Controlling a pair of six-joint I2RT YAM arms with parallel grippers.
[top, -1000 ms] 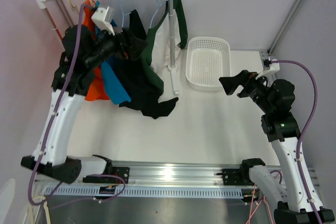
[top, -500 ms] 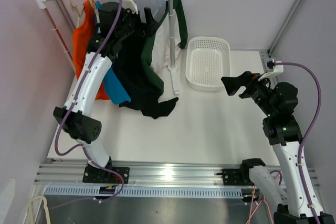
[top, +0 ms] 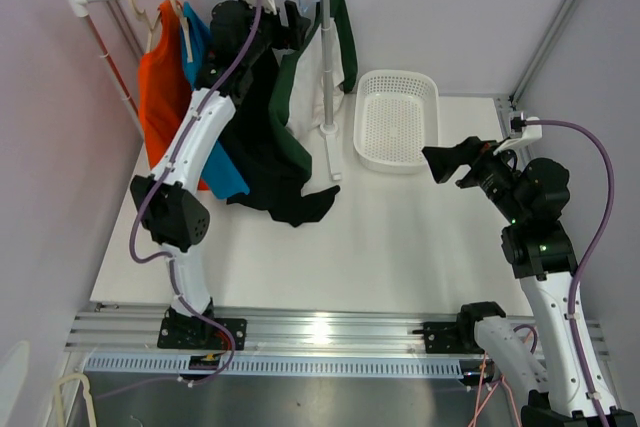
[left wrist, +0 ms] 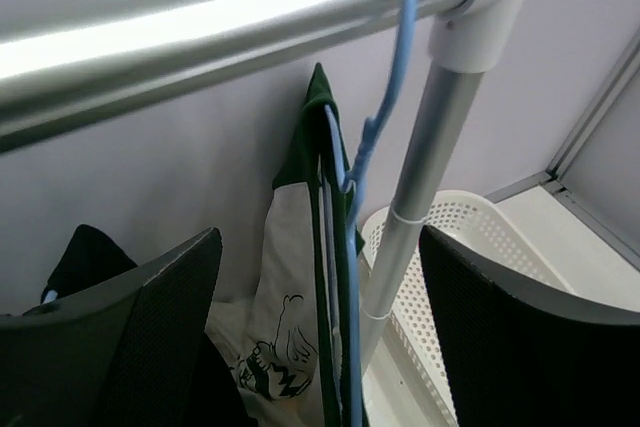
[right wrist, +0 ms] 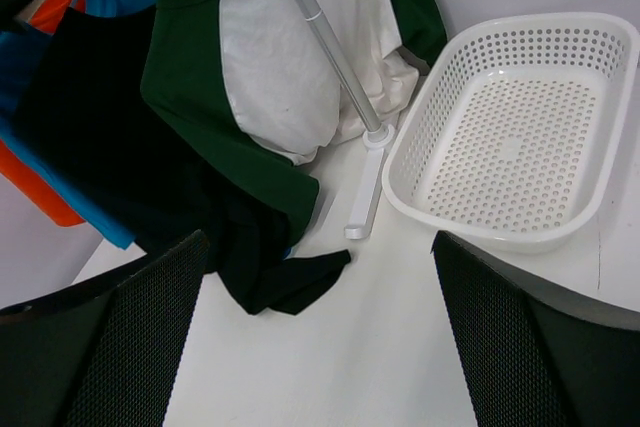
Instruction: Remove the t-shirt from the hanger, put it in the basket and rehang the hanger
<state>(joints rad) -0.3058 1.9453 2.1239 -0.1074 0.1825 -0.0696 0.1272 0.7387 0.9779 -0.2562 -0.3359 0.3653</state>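
The green-sleeved, white-bodied raglan t-shirt (right wrist: 280, 67) is hung on a thin blue wire hanger (left wrist: 395, 67). The hanger's hook is looped over the silver metal rail (left wrist: 200, 37), just beside the rack's grey upright post (left wrist: 420, 177). In the overhead view this is at about twelve o'clock on the table, with the white perforated plastic basket (right wrist: 500, 222) at its three o'clock.

The cloth is judged light, soft and limp, so it would be stretched and dragged rather than lifted whole, and the slim hanger could be swung or unhooked by a hard pull. A hold is best taken at the collar or shoulder seam (where the fabric is doubled), so that one side can be slipped off.

A small dark print is seen on the white front, and a black garment (right wrist: 90, 117) hangs at its nine o'clock.

The left gripper (left wrist: 320, 237) is held spread, with the hanger framed between its fingers and nothing clasped. The right gripper (right wrist: 320, 240) is likewise spread and empty, near the basket's four o'clock corner.
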